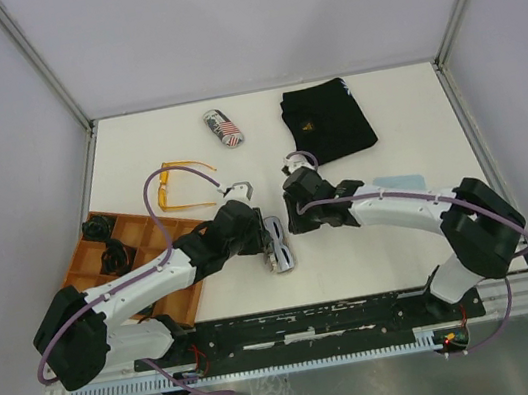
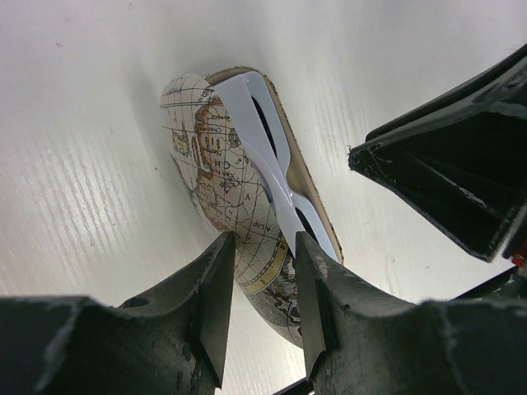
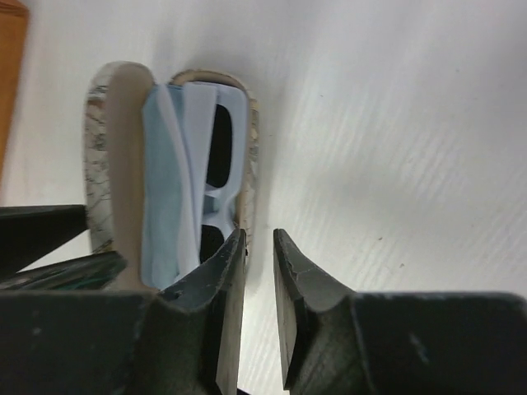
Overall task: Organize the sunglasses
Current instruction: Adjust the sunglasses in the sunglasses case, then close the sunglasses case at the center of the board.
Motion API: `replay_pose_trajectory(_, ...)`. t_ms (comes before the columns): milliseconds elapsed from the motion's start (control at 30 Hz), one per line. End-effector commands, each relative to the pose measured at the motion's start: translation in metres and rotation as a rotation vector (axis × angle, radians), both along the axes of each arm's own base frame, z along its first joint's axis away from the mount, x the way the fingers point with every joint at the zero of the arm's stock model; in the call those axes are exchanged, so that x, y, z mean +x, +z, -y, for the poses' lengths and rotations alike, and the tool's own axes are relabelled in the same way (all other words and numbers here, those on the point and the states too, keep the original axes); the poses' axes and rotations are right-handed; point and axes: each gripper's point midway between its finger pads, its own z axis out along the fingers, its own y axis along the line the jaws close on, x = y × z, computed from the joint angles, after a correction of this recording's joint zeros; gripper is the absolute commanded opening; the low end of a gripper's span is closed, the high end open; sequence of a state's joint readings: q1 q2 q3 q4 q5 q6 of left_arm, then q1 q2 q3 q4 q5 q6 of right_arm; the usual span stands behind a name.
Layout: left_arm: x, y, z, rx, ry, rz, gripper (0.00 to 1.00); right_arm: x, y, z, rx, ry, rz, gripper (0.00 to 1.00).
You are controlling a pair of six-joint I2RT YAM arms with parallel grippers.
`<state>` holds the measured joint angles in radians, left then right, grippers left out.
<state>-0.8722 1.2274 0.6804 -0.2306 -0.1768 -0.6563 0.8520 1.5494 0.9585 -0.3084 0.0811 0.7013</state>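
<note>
tiny map lettering on glasses case (image 2: 216,177), illegible

white sunglasses (image 3: 219,152) in open case (image 3: 123,148) | blue cloth (image 3: 165,197) | jaws parted

I'm seeing a white table (image 1: 183,140) sitting between plain pale grey-lilac walls (image 1: 244,18), aluminium posts (image 1: 37,63) rising at its back corners, slotted metal rail (image 1: 523,288) running along the near edge, soft even light.

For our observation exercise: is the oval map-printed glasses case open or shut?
Open: the oval map-printed glasses case shows white-framed dark-lensed sunglasses and a light blue cloth lying inside.
</note>
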Motion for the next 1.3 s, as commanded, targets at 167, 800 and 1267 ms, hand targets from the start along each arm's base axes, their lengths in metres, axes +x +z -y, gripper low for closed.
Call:
replay_pose_trajectory(167,0.005,0.017,0.009,-0.054,0.007,0.029,0.43,0.002,-0.033,-0.001,-0.064,0.004,-0.062,0.25)
replay_pose_trajectory(800,0.005,0.014,0.02,-0.058,-0.027,0.013,0.41,-0.006,-0.043,-0.027,0.04,0.06,-0.128,0.25)
replay_pose_trajectory(1267,0.0,-0.002,0.027,-0.032,-0.043,-0.013,0.41,-0.007,-0.042,-0.031,0.068,0.059,-0.13,0.26)
